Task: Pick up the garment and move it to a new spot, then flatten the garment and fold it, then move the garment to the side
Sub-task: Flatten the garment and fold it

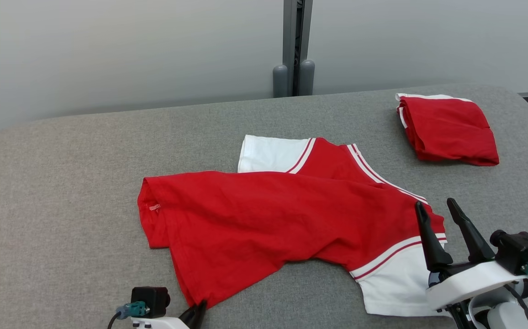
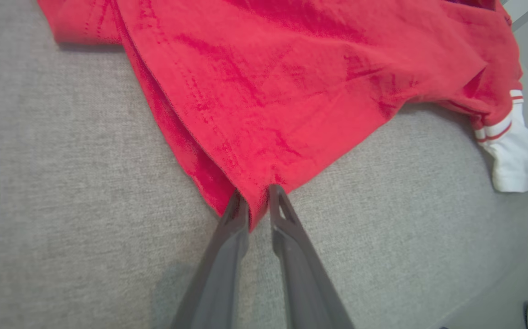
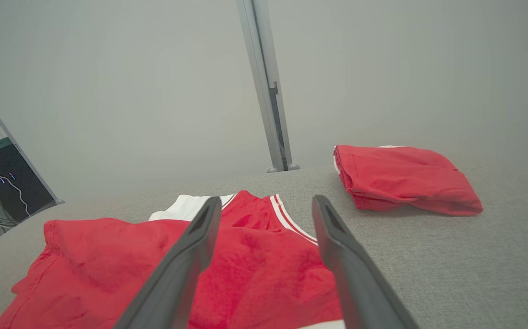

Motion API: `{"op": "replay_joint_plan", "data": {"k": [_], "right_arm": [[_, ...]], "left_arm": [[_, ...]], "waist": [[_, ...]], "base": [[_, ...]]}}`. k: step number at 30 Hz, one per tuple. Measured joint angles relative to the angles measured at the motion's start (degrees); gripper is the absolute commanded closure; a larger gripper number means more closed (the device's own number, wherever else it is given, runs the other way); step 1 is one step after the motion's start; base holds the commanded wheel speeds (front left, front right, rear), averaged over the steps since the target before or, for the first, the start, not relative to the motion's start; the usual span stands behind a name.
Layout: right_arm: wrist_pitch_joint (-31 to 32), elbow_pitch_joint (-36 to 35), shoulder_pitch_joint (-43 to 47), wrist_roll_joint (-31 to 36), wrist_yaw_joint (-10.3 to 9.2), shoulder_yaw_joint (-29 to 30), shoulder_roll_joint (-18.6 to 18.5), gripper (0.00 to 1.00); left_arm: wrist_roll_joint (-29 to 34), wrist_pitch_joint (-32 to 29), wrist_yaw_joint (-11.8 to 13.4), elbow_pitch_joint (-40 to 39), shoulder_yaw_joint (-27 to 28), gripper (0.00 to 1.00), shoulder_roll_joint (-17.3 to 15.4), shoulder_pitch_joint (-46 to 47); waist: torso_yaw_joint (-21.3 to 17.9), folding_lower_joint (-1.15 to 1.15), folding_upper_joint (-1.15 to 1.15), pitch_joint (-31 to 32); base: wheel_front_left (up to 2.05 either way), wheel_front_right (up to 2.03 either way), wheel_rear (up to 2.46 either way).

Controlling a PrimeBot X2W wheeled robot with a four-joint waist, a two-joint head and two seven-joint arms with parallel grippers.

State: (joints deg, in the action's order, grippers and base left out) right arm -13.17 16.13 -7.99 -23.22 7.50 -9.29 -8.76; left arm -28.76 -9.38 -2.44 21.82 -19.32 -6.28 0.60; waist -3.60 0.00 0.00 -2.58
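Grey table [image 1: 63, 183]: garment [image 1: 268, 214] (rumpled), folded shirt [image 1: 451, 130].

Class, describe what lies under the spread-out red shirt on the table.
The shirt lies on the grey table, which shows around it. A white sleeve pokes out from beneath its far edge. Whatever else lies under the red cloth is covered.

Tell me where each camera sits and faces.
Head view: on the head, facing forward and down at the garment on the grey table; right gripper lower right, left gripper at bottom edge.
Left wrist view: on the left wrist, looking down along its fingers, closed on the garment's corner.
Right wrist view: on the right wrist, looking nearly level across the table between its open fingers.
Shared: head and right wrist views both show the folded red pile.
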Motion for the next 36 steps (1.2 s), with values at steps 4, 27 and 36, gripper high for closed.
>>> {"op": "replay_joint_plan", "data": {"k": [4,27,36], "right_arm": [[-0.1,0.4,0.0,0.0,0.0,0.3,0.3,0.0],[0.8,1.8,-0.9,0.0,0.0,0.9,0.8,0.0],[1.5,2.2,-2.2,-0.5,0.0,-0.1,0.8,0.0]], "left_arm": [[-0.7,-0.9,0.0,-1.0,0.2,1.0,-0.4,0.0],[-19.3,-30.6,-2.4,-16.3,8.7,1.0,-15.2,4.2],[-24.6,-35.2,-2.1,-6.4,10.5,1.0,-15.5,8.6]], "waist": [[0.3,0.0,0.0,0.1],[0.9,0.0,0.0,0.3],[-1.7,0.0,0.0,-0.8]], "base": [[0.0,0.0,0.0],[0.0,0.0,0.0],[0.0,0.0,0.0]]}}
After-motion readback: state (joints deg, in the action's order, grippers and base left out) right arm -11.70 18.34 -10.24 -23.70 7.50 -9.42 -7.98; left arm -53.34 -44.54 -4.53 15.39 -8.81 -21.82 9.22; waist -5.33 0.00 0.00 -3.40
